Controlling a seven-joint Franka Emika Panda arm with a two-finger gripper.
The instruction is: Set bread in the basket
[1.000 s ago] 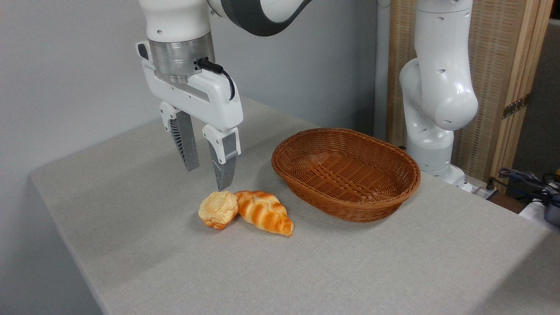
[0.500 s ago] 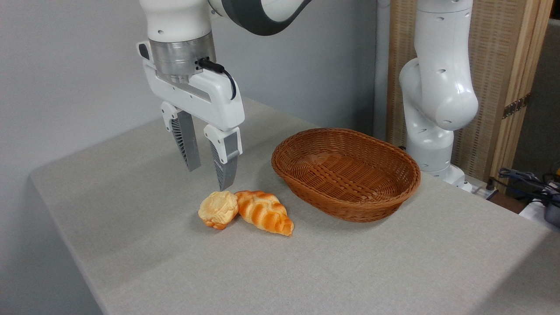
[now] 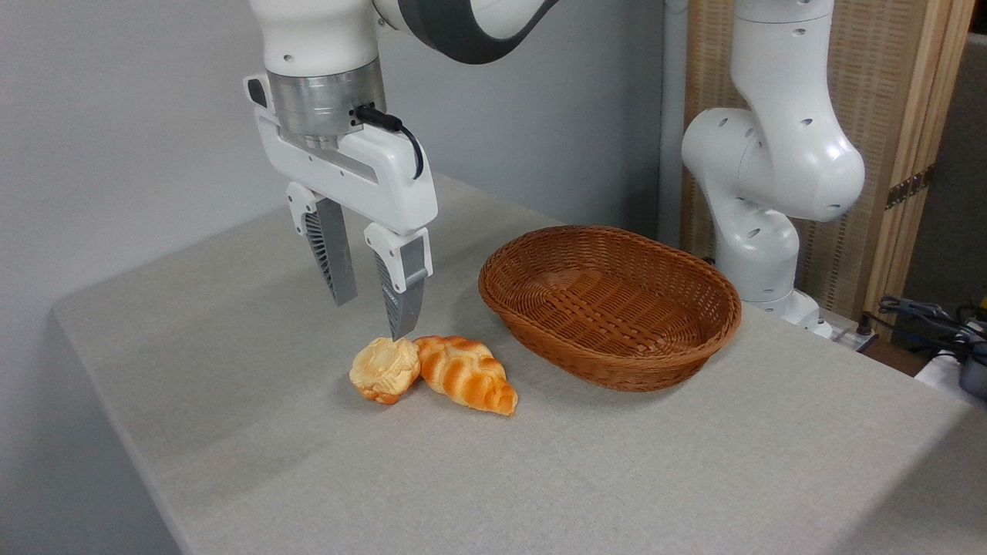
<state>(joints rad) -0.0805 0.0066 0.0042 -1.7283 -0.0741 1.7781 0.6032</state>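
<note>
A white robot arm is reaching in from above, and its upper links are running off the top edge of the frame, so only the wrist and the tool (image 3: 373, 317) are showing in full. The arm's base column (image 3: 759, 193) is standing behind the basket (image 3: 609, 304), its top also cut off. At the far right edge, some cables and equipment (image 3: 937, 324) are only partly showing and are hard to make out.

The wrist is pointing straight down, with the tool's two grey fingers (image 3: 402, 297) hanging apart and holding nothing. The fingertip nearer the camera is appearing just above the bread (image 3: 385, 369), but it is hard to tell whether it is touching it.

The bread, a small pale-golden bun, is lying on the grey table (image 3: 254, 432), to the left of the basket and outside it. A braided orange pastry (image 3: 466, 375) is lying between the bread and the basket, touching the bread on its right side. The reddish-brown wicker basket is sitting on the table with nothing inside it.
</note>
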